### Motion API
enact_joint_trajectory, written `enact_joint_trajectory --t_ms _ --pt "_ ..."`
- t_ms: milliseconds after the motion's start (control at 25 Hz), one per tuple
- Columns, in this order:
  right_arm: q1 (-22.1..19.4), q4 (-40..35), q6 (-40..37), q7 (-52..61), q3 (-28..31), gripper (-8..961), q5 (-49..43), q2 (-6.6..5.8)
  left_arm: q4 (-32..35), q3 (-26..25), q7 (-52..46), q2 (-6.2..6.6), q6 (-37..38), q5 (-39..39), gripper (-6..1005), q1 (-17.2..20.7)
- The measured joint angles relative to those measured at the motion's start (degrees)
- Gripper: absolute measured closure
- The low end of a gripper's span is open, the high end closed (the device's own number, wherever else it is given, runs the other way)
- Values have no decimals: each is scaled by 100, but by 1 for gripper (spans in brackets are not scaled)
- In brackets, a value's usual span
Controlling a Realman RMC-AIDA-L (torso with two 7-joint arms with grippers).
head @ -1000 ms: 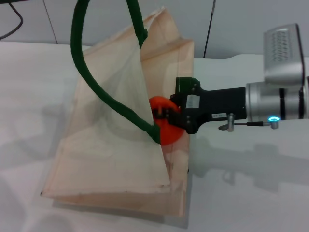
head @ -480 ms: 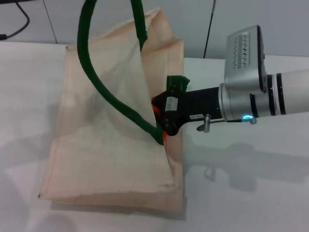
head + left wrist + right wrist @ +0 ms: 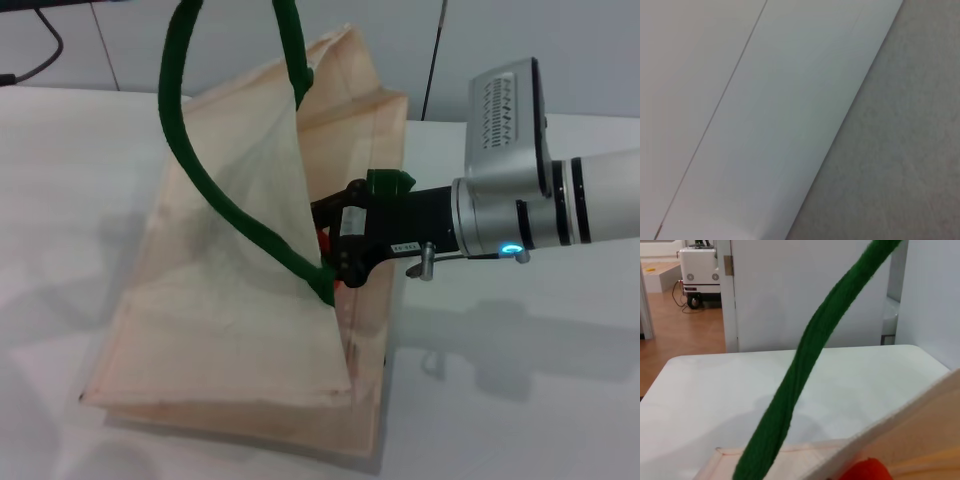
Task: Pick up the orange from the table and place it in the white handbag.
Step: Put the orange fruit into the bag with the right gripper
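Note:
The white handbag (image 3: pixel 230 300) lies on the table (image 3: pixel 70 180) with its upper side lifted by the dark green handles (image 3: pixel 185 130), which run out of the top of the head view. My right gripper (image 3: pixel 330 258) reaches into the bag's open mouth from the right, shut on the orange (image 3: pixel 323 239), of which only red slivers show between the black fingers. In the right wrist view the orange (image 3: pixel 865 471) shows at the edge, beside the bag's fabric (image 3: pixel 920 435) and to the right of a green handle (image 3: pixel 805 370). My left gripper is out of view.
A dark cable (image 3: pixel 435 60) hangs down the wall behind the table. The left wrist view shows only a pale panel (image 3: pixel 765 115) and grey floor (image 3: pixel 900 150). A white cart (image 3: pixel 700 267) stands far off in the room.
My right gripper has pushed left, deeper into the bag's mouth with the orange. The orange, plainly seen a second ago, is now almost hidden by fabric and fingers. The bag shifted slightly.

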Motion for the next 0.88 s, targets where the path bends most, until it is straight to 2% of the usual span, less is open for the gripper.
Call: enact_joint_trajectory --t_ms 40,280,600,800,880 --pt "-2 11 -18 3 4 822 1 0 0 0 -2 0 0 0 863 0" --pt "-48 17 -40 1 74 578 62 7 0 0 -2 1 0 -3 863 7" --pt "-120 -18 -37 -1 145 331 87 0 0 0 -2 9 0 -8 863 14" --pt "-177 -81 -48 -8 194 124 87 -8 0 0 -5 14 -14 -18 862 27" --pt "-290 -192 -14 -12 291 99 86 -22 0 0 -11 17 -53 -19 862 38"
